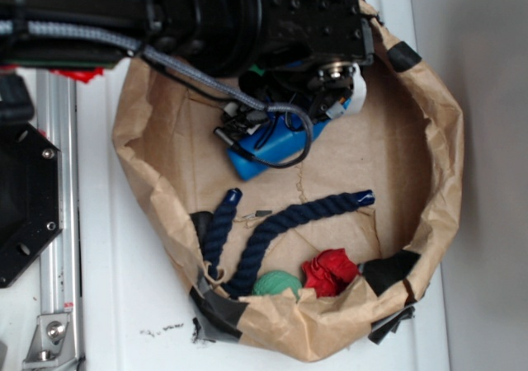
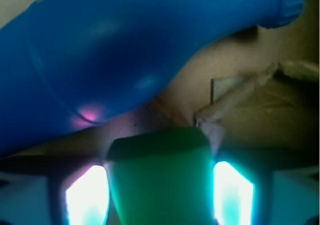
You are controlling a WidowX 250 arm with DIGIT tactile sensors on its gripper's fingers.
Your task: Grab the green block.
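Straddling the green block [image 2: 160, 180], the gripper [image 2: 160, 192] has one finger [image 2: 86, 195] on each side of it, close to its flat faces; the wrist view does not let me say if they already press it or are only just beside it. The block stands inside the brown paper bag [image 1: 437, 181], next to the blue bottle [image 2: 125, 50]. I judge it stiff and light, with smooth faces that may slip, so the hold should be low on the two broad sides, not at the rounded corners. I count one green block, one blue bottle, one dark blue rope [image 1: 280, 231], one teal ball [image 1: 276, 284] and one red cloth [image 1: 330, 272].
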